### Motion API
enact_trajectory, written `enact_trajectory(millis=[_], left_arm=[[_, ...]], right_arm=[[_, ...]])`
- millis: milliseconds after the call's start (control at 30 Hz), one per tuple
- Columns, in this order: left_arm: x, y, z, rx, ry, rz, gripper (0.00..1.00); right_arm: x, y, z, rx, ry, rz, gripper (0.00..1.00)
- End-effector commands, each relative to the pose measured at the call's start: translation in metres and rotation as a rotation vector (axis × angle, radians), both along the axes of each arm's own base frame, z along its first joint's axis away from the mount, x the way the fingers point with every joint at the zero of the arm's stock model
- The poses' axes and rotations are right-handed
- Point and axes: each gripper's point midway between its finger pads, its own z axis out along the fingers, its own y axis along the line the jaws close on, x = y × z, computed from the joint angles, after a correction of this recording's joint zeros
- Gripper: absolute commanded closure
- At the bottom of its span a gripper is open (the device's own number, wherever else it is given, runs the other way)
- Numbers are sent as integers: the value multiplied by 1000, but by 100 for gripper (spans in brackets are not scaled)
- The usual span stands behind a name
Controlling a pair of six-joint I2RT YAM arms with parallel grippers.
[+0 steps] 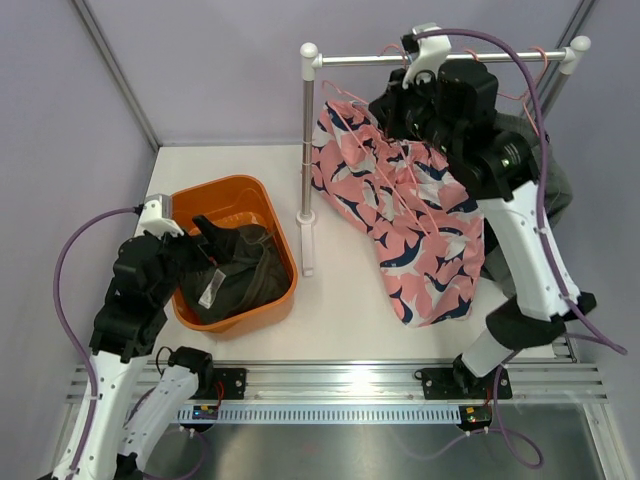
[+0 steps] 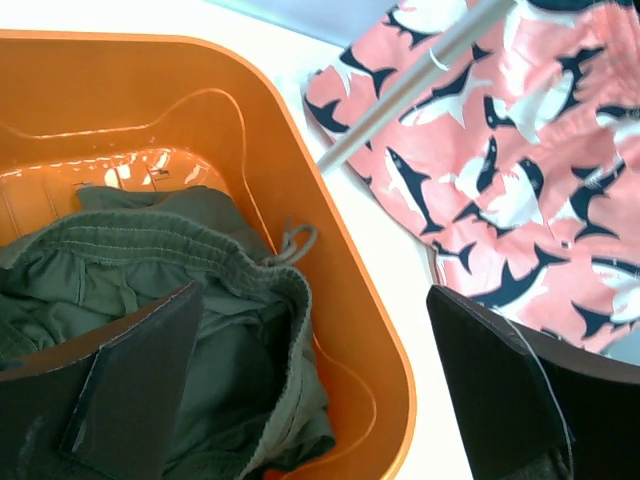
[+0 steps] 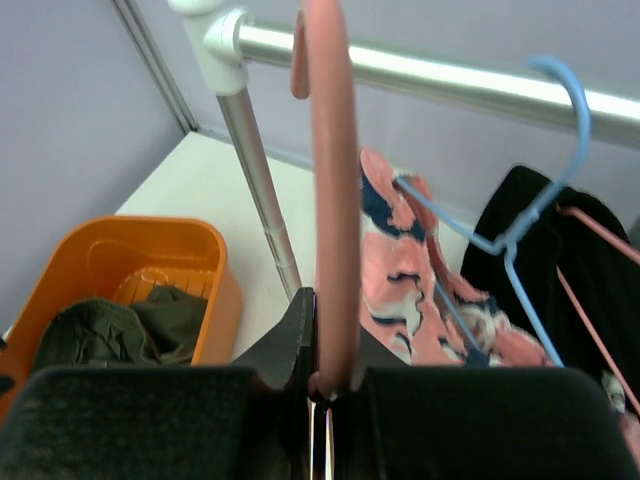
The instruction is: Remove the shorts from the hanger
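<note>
Pink shorts (image 1: 410, 230) hang at 6 o'clock below right gripper (image 3: 325, 385), which is clamped on pink hanger (image 3: 335, 200) hook at rail (image 3: 450, 80). Left gripper (image 2: 315, 380) has its jaws apart over olive shorts (image 2: 150, 260) in orange bin (image 2: 340, 270). Pale tag (image 1: 210, 290) is unreadable. Black shorts (image 3: 500, 260) at 3 o'clock are cut off. Grey pair (image 1: 557, 185) is mostly hidden behind right arm (image 1: 525, 250).

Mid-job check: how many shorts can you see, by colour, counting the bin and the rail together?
Dark olive shorts: 1, in the orange bin
Pink shark-print shorts: 1
Black shorts: 1
Grey shorts: 1, mostly hidden
Total: 4
</note>
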Motion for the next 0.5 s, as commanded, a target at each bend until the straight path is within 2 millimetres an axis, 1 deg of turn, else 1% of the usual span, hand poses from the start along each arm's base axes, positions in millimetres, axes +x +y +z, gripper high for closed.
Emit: enact_trajectory(millis=[0, 33, 67, 133, 167, 233, 267, 333, 367, 433, 467], left_arm=[[-14, -7, 6, 32, -30, -84, 1], [-17, -7, 4, 44, -29, -93, 1], [-19, -5, 5, 50, -42, -92, 1], [-22, -4, 1, 63, -37, -94, 1], [-25, -3, 2, 64, -47, -96, 1], [-26, -3, -3, 74, -48, -98, 1], [-26, -2, -4, 78, -48, -98, 1], [-26, -1, -8, 90, -48, -95, 1], [-26, 0, -13, 96, -38, -91, 1], [-26, 2, -16, 104, -39, -86, 1], [-26, 2, -21, 106, -32, -88, 1]], right_arm=[[19, 22, 7, 16, 4, 101, 100], [23, 26, 4, 21, 21, 109, 100], [36, 30, 2, 25, 23, 105, 100], [46, 36, -1, 31, 28, 102, 100], [57, 40, -9, 25, 39, 93, 100], [66, 43, -5, 39, 17, 82, 100], [75, 45, -11, 34, 21, 70, 100], [85, 47, -12, 37, 8, 55, 100], [92, 49, -20, 31, 17, 46, 100], [100, 51, -21, 36, 2, 30, 100], [106, 49, -27, 28, 9, 4, 100]])
